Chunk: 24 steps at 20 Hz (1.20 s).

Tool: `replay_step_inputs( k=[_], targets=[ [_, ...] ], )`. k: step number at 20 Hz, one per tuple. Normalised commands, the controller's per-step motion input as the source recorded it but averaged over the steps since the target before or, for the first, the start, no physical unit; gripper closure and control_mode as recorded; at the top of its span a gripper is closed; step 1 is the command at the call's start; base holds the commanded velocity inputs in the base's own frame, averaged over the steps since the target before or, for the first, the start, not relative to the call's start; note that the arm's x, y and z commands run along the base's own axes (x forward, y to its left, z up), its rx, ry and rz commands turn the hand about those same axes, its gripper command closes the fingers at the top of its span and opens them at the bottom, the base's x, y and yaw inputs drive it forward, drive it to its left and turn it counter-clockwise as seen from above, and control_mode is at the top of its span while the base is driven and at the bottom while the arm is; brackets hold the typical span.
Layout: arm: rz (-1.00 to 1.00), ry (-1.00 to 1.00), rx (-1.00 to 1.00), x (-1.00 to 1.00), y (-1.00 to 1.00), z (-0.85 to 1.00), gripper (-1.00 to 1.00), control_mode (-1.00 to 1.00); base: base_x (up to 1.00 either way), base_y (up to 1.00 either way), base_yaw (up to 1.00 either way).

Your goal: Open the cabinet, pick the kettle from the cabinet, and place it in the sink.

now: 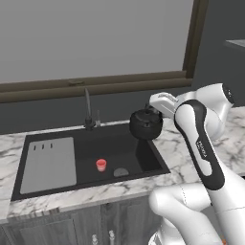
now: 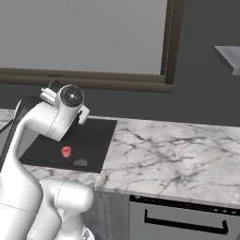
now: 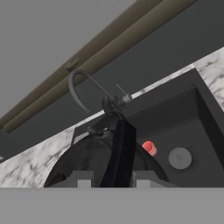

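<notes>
From the left of your sink [image 1: 48, 165], the grey drainboard [image 1: 48, 162] gives way to open black floor with a small red cup [image 1: 101, 164] and the drain [image 1: 121, 172]. Over the right rim hangs the kettle [image 1: 146, 124], your gripper [image 3: 111, 177] clamped on its handle: you are at the placing step. Lower it left of the rim, short of the cup and faucet [image 1: 88, 110].

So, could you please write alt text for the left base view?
The gripper holds the black kettle above the right end of the sink. A small red cup stands in the basin near the drain.
</notes>
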Motion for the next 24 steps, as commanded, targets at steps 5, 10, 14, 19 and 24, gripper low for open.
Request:
replay_step_inputs(
  k=[5,10,14,19,24],
  targets=[
    [0.0,0.0,0.0,0.0,0.0,0.0,1.0,1.0,0.38,0.22,0.0],
    [0.0,0.0,0.0,0.0,0.0,0.0,1.0,1.0,0.35,0.23,0.0],
    [0.0,0.0,0.0,0.0,0.0,0.0,1.0,1.0,0.42,0.22,0.0],
    [0.0,0.0,0.0,0.0,0.0,0.0,1.0,1.0,0.48,0.22,0.0],
    [0.0,0.0,0.0,0.0,0.0,0.0,1.0,1.0,0.13,0.07,0.01]
  ],
)
